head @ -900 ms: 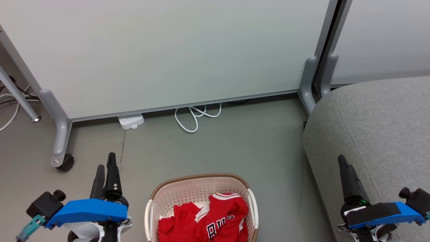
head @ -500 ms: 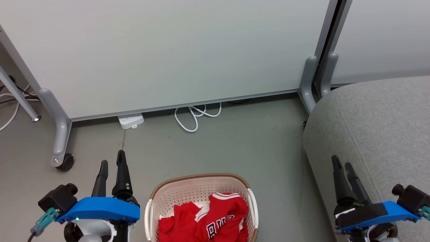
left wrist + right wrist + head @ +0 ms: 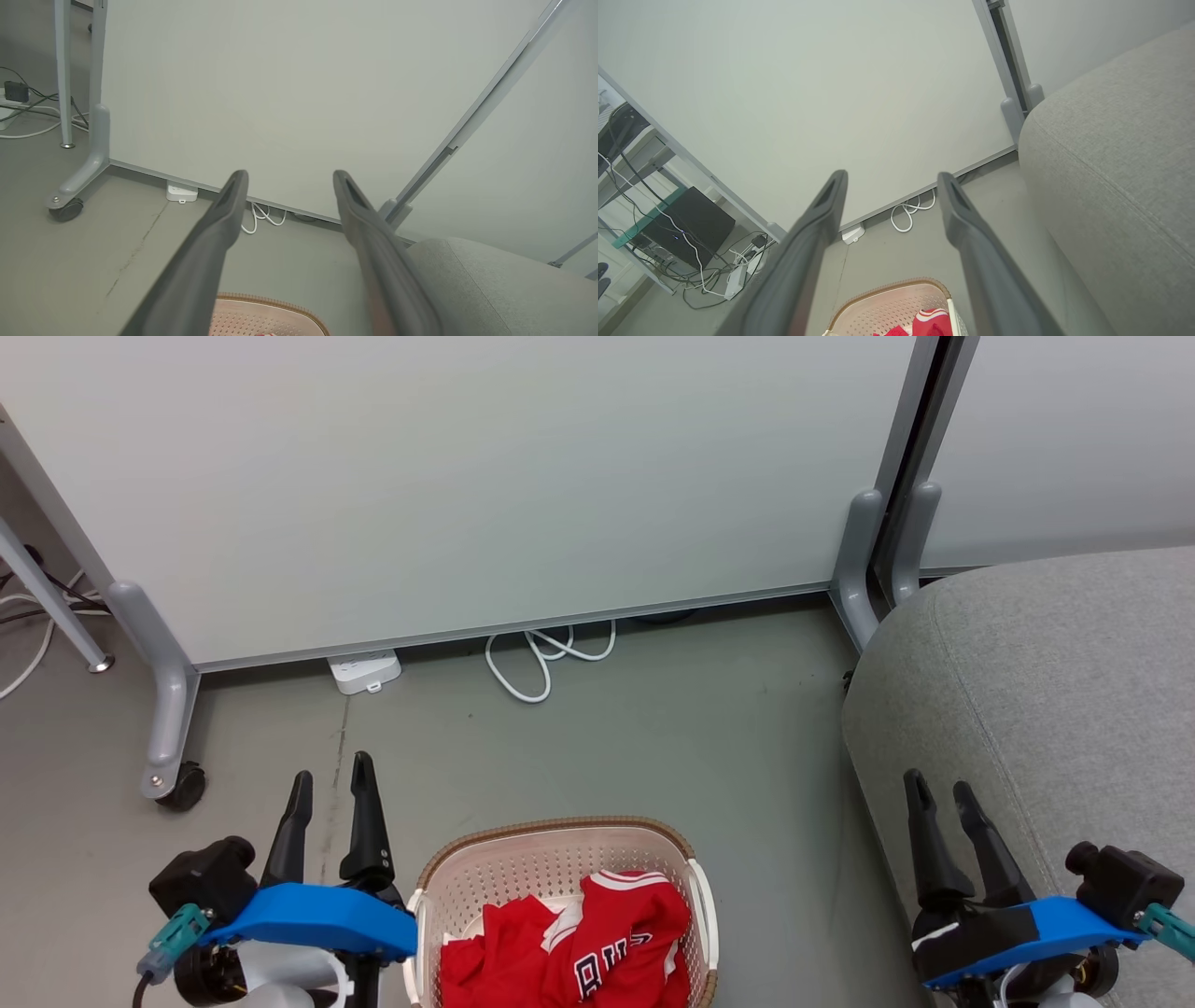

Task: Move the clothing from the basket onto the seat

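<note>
Nearest, inside the basket (image 3: 551, 825) on the floor: the clothing (image 3: 579, 943), heaped red, none lifted out. Beside it, left gripper (image 3: 331, 767), fingers spread, gripping nothing, clear of the fabric. Over by the near edge of the seat (image 3: 1055, 691), right gripper (image 3: 938, 782), likewise spread and empty. Farther on, no garment on the visible seat. Looks barely begun: reaching in, gripping and carrying across all left to do.

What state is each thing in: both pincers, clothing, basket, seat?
left pincer: open, holding nothing, beside the basket.
right pincer: open, holding nothing, by the seat's edge.
clothing: crumpled inside the basket, ungrasped.
basket: upright on the floor, holding the clothing.
seat: no clothing on its visible part.
</note>
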Controlling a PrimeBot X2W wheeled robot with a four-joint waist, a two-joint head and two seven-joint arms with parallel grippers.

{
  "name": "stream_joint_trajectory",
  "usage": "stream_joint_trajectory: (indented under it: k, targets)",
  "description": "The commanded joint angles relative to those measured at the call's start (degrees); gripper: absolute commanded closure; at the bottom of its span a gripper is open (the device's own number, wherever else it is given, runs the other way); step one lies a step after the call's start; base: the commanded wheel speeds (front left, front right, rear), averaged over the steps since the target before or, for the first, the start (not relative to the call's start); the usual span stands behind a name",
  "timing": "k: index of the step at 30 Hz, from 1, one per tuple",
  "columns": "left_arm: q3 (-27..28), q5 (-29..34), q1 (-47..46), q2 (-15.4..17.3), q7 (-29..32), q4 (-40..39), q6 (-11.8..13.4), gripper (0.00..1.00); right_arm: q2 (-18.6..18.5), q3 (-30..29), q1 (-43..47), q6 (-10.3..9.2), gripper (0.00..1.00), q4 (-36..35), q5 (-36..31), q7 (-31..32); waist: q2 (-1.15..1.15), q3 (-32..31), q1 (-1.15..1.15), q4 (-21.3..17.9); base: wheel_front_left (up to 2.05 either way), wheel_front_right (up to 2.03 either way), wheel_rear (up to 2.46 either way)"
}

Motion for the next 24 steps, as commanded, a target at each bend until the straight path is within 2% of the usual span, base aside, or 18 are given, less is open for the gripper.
stream_joint_trajectory:
  k: [1, 24]
  targets:
    - [-0.6, 2.3, -1.5, 0.4, -0.6, -0.3, 0.4, 0.00, -0.5, 0.2, -1.1, 0.10, 0.00, -0.3, -2.4, -0.7, 0.00, 0.0, 0.00, 0.0, 0.00, 0.00, 0.00]
    - [-3.3, 15.1, -1.8, 0.8, -3.8, 0.6, 1.6, 0.00, -0.6, 1.0, -1.4, 0.13, 0.00, 0.9, -15.9, -3.9, 0.00, 0.0, 0.00, 0.4, 0.00, 0.00, 0.00]
